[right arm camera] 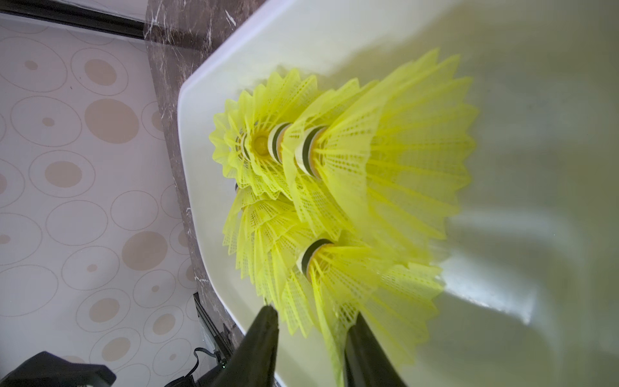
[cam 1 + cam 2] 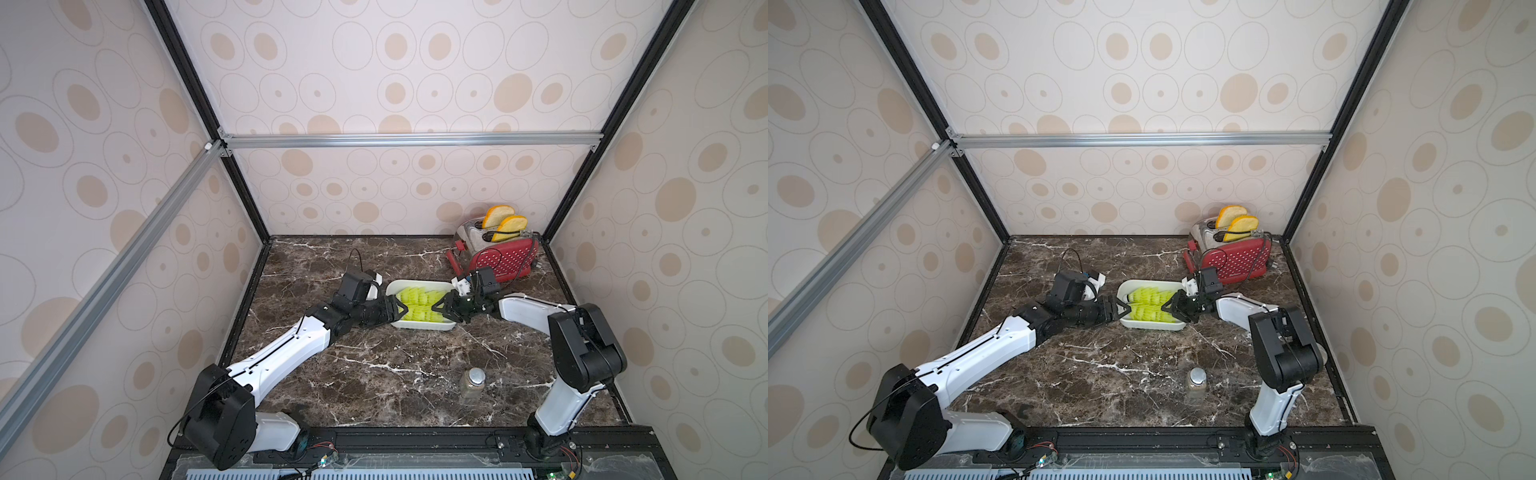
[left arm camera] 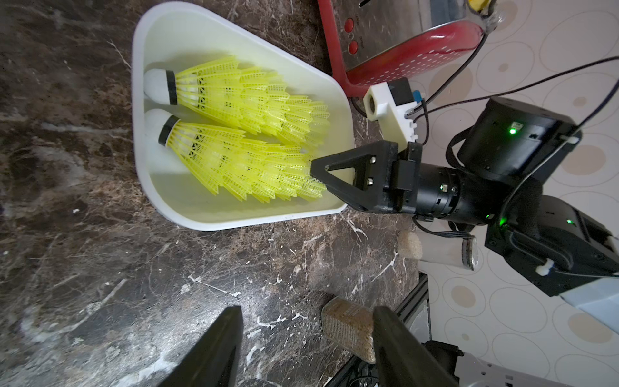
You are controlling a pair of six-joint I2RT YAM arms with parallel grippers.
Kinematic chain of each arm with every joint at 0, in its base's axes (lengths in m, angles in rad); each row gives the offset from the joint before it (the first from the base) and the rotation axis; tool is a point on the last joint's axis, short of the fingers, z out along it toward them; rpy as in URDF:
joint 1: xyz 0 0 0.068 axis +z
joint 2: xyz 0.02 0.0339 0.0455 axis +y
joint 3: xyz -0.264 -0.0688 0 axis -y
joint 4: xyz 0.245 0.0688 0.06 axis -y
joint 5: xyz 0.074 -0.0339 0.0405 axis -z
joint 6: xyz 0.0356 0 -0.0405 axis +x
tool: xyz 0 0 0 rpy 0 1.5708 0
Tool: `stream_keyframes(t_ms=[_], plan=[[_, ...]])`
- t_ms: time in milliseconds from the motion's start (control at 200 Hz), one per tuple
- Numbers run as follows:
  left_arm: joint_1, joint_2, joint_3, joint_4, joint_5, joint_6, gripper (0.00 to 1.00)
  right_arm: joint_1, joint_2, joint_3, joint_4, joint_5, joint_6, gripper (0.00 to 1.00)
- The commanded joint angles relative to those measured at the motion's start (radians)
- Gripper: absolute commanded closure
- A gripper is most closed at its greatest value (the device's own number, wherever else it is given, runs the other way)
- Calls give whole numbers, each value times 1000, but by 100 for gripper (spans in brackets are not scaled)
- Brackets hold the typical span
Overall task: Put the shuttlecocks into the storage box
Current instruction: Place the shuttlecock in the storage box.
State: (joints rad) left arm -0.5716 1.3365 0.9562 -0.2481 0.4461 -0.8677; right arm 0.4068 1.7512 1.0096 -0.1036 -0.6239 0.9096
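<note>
On the dark brown marble-look tabletop [image 2: 374, 365], you've got three walls [image 2: 395, 83] of cream wallpaper with tan ovals closing it in. A silver frame bar [image 2: 411, 139] runs across the back one.

The white storage box [image 2: 419, 326] sits just past centre toward 12 o'clock. All the shuttlecocks [image 2: 415, 305] I can see are inside it, lying on their sides in two nested rows with the white tips pointing to 9 o'clock.

The left gripper [image 2: 405, 309] hangs at the box's 9 o'clock end, right by the rim. Its claws are apart and there's nothing between them. The right gripper [image 2: 435, 308] reaches in at the 3 o'clock end, claws apart too. The edge of the endmost yellow skirt sits loosely between them, not pinched as far as I can see.

A red toaster [image 2: 503, 259] with two bread slices [image 2: 509, 227] sticking up sits at 1 o'clock in the back corner, just behind the right wrist, so it's pretty tight on that side. A small clear jar [image 2: 473, 384] with a silver lid stands on its own at 5 o'clock, well apart from the box and close to the right arm's base.
</note>
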Motion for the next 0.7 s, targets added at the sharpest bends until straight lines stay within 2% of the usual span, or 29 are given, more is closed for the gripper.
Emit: stream_keyframes(t_ms=[0,230,591,691], plan=[[-8,-16,35,0,-8,1,36,-4,-45,33,-87,47,-41,62],[-8,-20,35,-7,-17,2,35,-5,-96,91,-269,148,-113,49],[-8,-23,69,-33,-33,13,34,-6,-171,166,-434,270,-175,23],[-8,-32,85,-44,-41,19,34,-5,-196,208,-487,306,-206,19]])
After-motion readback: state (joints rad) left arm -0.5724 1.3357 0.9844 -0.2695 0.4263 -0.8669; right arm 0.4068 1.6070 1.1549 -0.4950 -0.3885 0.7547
